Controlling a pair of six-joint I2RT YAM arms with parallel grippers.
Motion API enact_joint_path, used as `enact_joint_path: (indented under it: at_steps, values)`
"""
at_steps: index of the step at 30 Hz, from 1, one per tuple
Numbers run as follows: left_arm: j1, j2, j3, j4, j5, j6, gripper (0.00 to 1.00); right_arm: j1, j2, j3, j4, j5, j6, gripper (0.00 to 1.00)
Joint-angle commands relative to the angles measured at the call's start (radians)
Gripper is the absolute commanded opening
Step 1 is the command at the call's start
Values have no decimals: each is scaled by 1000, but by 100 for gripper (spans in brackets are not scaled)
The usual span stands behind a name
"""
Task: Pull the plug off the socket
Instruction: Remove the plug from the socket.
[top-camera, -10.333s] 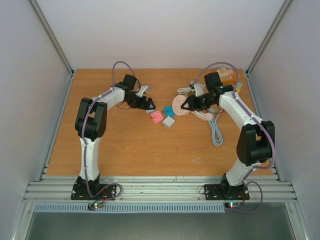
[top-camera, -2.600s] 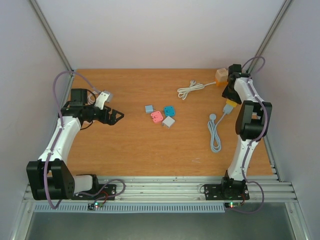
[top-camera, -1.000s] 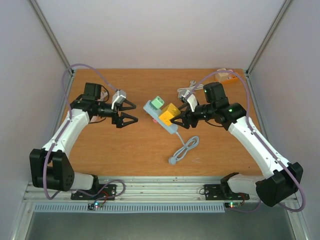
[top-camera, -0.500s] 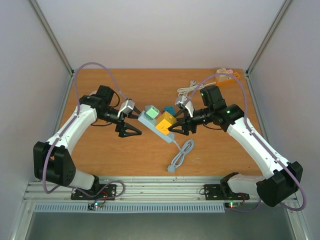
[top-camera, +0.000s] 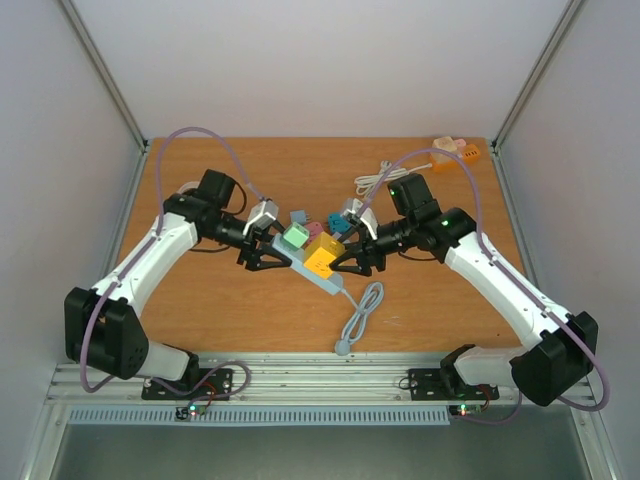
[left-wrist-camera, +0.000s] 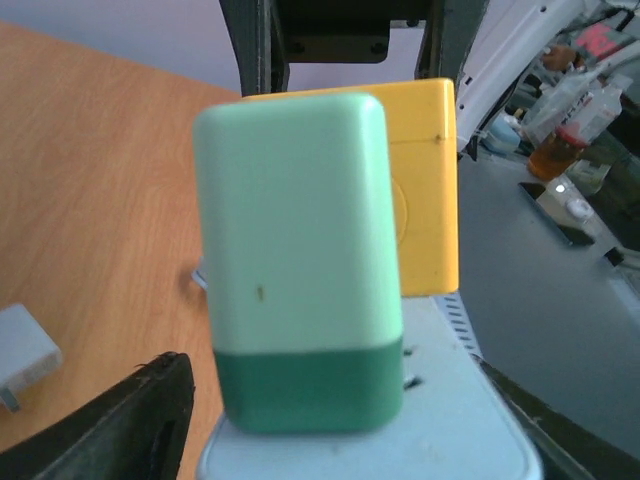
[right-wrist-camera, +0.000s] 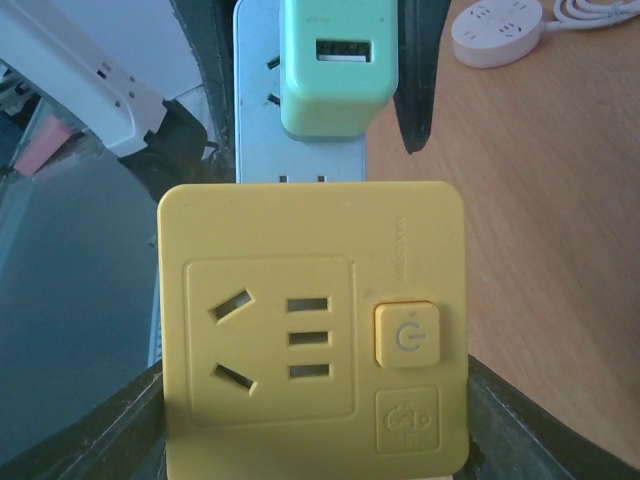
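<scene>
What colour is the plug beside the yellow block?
The plug is mint green, darker at its base; see left wrist view.

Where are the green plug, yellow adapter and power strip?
green plug (left-wrist-camera: 300, 240): left wrist view, middle of its pale front face.
yellow adapter (right-wrist-camera: 310, 225): right wrist view, bare face above its socket holes.
power strip (left-wrist-camera: 430, 445): left wrist view, top face beside the plug's base.

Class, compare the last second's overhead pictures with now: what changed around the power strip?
The right gripper carried the power strip nearer the bases and toward the left arm by its yellow adapter. The left gripper swung in, and its fingers now flank the green plug, not visibly clamped. Unchanged: right grip on the adapter, plug still seated, white cable at the back.
</scene>
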Motion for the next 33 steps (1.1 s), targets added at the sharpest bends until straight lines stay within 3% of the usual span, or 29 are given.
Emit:
enact_joint_path:
  at_steps: [1, 6, 10, 13, 20, 27, 33]
  values:
    - [-18, 19, 40, -48, -3, 25, 64, 15, -3, 6, 44, -57, -12, 22]
    - [-21, 39, 68, -166, -1, 110, 43, 16, -9, -13, 72, -45, -2, 22]
    - [-19, 40, 63, -201, 8, 139, 16, 16, -12, -27, 95, -49, 5, 21]
    - [-20, 40, 53, -206, 10, 139, 1, 16, -13, -47, 130, -50, 21, 20]
    - [-20, 11, 17, -143, -19, 93, 0, 16, -15, -80, 168, -47, -12, 14]
    - [-19, -69, -60, 13, -151, 0, 0, 16, 17, -48, 150, -39, -53, 11]
    - [-20, -64, -89, 22, -118, 0, 0, 26, 27, -54, 169, -25, -51, 5]
